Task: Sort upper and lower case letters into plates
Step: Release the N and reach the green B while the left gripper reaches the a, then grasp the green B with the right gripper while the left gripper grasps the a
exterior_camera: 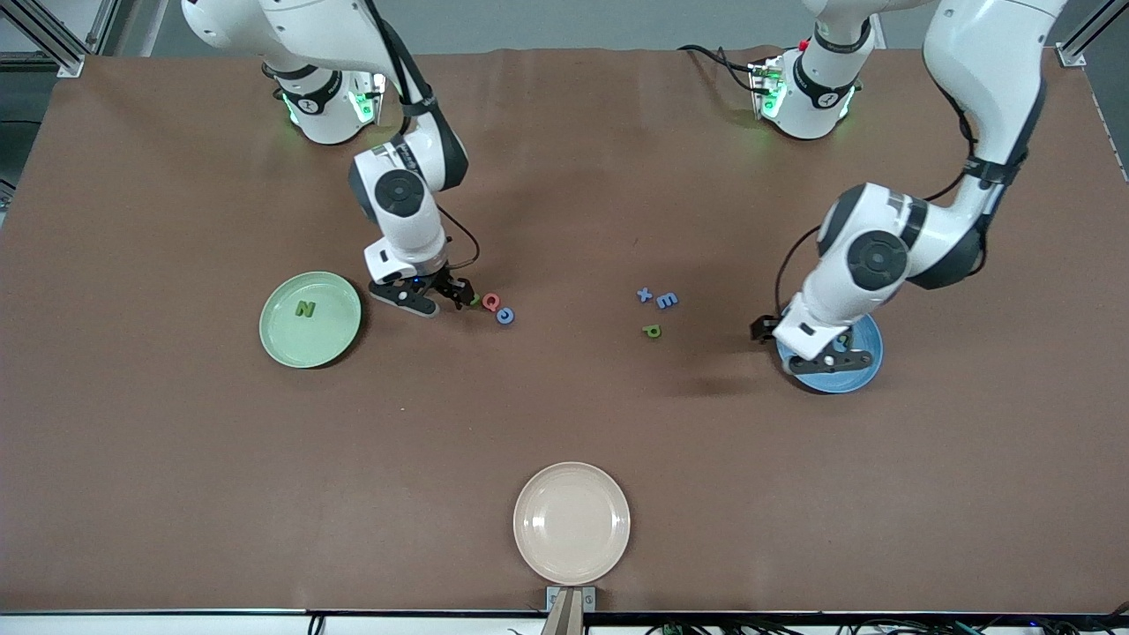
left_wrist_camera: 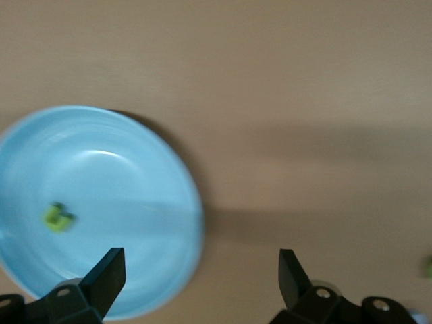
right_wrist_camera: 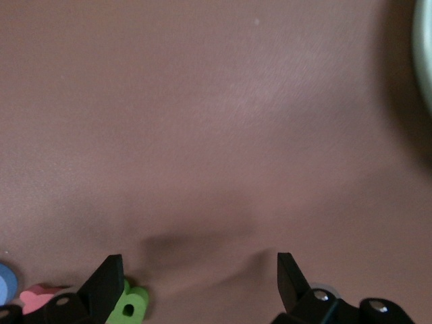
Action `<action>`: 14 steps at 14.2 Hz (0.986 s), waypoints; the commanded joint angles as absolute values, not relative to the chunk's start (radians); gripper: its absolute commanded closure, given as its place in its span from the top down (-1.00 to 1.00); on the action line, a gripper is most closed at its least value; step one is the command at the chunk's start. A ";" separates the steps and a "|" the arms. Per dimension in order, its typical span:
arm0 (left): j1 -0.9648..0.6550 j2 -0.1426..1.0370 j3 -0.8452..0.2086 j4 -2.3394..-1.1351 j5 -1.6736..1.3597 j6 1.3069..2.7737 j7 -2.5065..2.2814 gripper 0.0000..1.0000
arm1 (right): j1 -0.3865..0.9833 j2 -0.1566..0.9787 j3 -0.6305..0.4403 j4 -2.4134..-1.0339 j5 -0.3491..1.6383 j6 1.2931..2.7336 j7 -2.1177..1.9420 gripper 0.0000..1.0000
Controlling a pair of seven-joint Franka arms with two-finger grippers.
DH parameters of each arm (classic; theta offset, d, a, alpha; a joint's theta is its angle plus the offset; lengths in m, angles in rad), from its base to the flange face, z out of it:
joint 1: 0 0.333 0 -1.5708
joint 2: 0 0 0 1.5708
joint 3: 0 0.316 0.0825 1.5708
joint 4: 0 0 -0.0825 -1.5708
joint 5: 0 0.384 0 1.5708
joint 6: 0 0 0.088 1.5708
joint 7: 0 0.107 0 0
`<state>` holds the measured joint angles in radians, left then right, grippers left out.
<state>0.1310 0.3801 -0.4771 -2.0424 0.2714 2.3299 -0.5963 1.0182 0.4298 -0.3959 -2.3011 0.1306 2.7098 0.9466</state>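
Both grippers' fingers spread: left (exterior_camera: 816, 348) over blue plate (exterior_camera: 869, 375) rim, right (exterior_camera: 441, 295) beside B (right_wrist_camera: 131, 304).

Two glossy white robot arms with rounded segments — dark grey discs cap the joints, and black cables loop alongside. Green lights glow at both bases. Each ends in a black two-finger gripper — right gripper (exterior_camera: 441, 295), left gripper (exterior_camera: 816, 348) — with silver screws.

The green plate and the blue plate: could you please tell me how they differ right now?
The green plate sits toward the right arm's end and holds a green N; the blue plate sits toward the left arm's end and holds a small green letter. The left gripper hovers over the blue plate, while the green plate stands uncovered. Both are round and shallow.
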 commanded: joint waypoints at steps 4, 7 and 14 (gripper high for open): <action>-0.066 0.543 -0.486 -1.876 0.291 2.310 -0.868 1.00 | 1.048 0.509 -0.384 -2.218 0.138 2.711 1.140 1.00; -0.127 0.612 -0.483 -1.827 0.291 2.322 -0.916 1.00 | 1.058 0.509 -0.383 -2.217 0.138 2.707 1.150 1.00; -0.166 0.679 -0.480 -1.825 0.348 2.367 -0.994 1.00 | 1.091 0.502 -0.370 -2.218 0.140 2.675 1.181 0.84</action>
<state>-0.1587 0.6572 -0.4848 -1.8397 0.3057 2.3533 -0.9510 1.0713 0.4995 -0.3793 -2.2169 0.1308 2.6947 1.1544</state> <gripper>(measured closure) 0.000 0.053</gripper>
